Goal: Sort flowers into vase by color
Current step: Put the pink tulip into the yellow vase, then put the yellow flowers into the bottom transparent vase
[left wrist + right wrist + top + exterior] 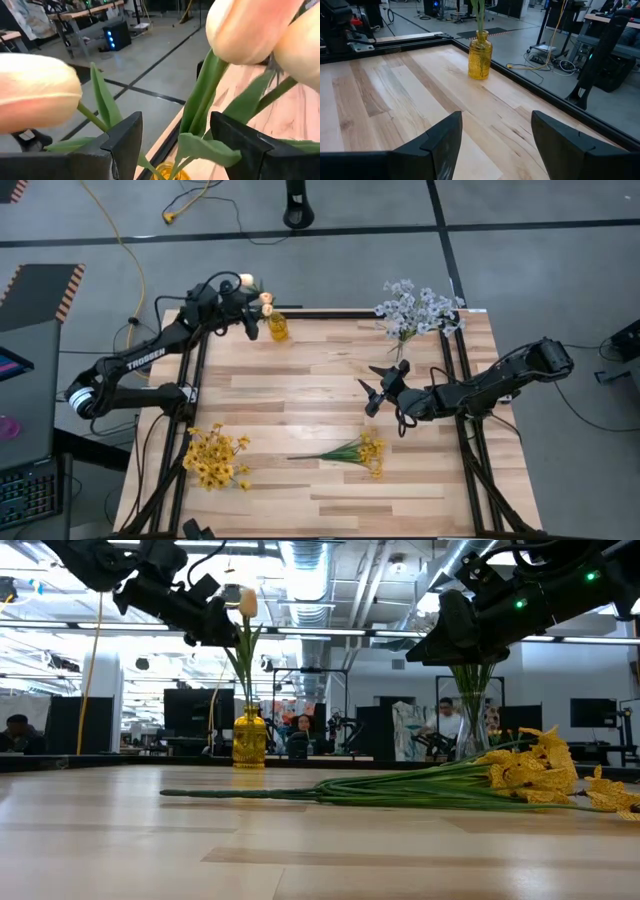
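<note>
Sprig (345, 452) of yellow flowers was laid lengthwise along the table's near edge, stem toward the left; the right gripper (382, 388), fingers apart and empty, was nearer

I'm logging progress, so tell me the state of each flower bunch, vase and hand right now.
Tulips: upright in the yellow vase.
Blue-white sprays: standing in a clear vase.
Yellow sprig: lying flat on table.
Yellow bunch: standing in a vase at table's left.
Left hand: open around tulip stems.
Right hand: open, empty.
</note>
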Robot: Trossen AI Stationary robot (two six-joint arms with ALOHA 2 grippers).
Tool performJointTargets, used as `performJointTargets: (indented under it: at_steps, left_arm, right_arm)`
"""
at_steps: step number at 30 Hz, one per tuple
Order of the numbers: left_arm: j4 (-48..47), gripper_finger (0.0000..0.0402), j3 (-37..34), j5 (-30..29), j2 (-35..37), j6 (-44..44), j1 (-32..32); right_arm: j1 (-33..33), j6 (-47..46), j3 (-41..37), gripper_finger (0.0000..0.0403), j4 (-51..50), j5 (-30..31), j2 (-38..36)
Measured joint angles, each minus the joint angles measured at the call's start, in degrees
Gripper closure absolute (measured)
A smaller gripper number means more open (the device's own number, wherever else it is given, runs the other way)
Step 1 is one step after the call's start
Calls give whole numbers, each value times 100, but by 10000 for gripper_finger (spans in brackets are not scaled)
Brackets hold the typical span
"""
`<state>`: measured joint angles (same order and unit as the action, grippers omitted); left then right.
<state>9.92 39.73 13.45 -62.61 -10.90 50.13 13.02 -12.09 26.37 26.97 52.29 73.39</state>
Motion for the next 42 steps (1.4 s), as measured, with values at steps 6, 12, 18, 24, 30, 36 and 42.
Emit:
performJointTargets:
  at_steps: [6, 12, 18, 24, 30, 36, 42]
  left_arm:
    - [-572, 180, 349, -37, 19, -71, 0]
    - [-1723, 180, 778, -79, 335, -494, -7]
    - [-2366, 180, 931, -74, 926, -503, -7]
    - [-2604, 180, 933, 133, 1632, -369, -7]
    - [-2900, 180, 931, 747, 2060, 26, -210]
    - [-3027, 180, 913, 1037, 2085, 348, -695]
    - [-2964, 180, 795, 992, 2037, 345, -1206]
  right_arm:
    - [0, 2, 0, 137, -1, 0, -1]
    - [0, 2, 0, 137, 1, -284, 2]
    - [0, 0, 1, 137, 4, -480, 0]
    - [0, 2, 0, 137, 89, -1168, 2]
    - [45, -4, 180, 137, 226, -2417, 4]
    - [306, 0, 922, 137, -724, -3080, 2]
    - [619, -489, 1640, 137, -2253, -3253, 75]
